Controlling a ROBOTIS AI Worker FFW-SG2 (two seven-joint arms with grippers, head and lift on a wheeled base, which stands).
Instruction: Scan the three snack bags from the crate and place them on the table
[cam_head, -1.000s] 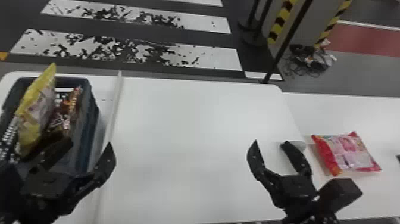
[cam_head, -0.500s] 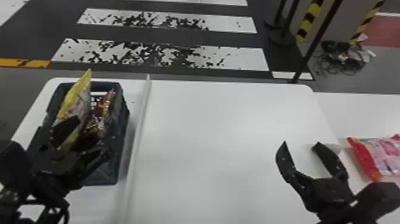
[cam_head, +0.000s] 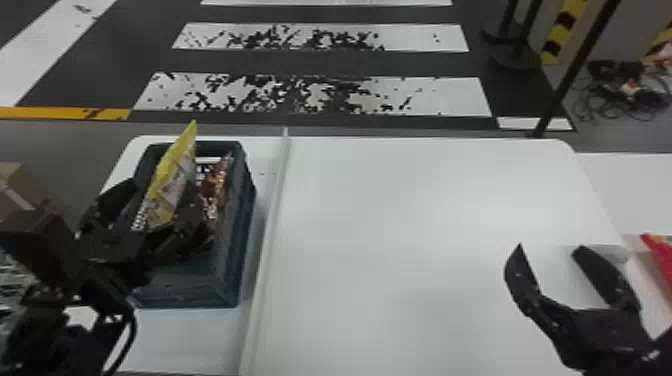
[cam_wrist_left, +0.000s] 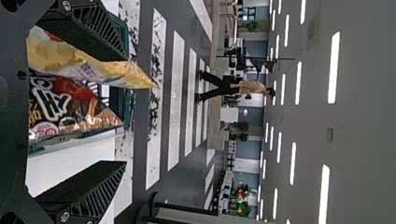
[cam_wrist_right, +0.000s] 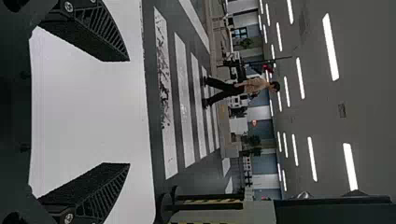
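The left gripper (cam_head: 162, 186) is positioned at the crate (cam_head: 192, 295), fingers apart. The yellow bag (cam_head: 172, 172) and brown bag (cam_head: 219, 182) stand inside the crate. The right gripper (cam_head: 550, 247) is above the worktop (cam_head: 400, 225), fingers apart; the red bag (cam_head: 662, 257) lies to its right.

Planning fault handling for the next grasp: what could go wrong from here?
Double pick: the left gripper has its jaws open, with the yellow bag and brown bag side by side between them, so closing might catch both.

Snag: one finger looks close to the crate's left wall and could catch it.

Bump: the right gripper sits near the red bag and might nudge it if it swings outward.
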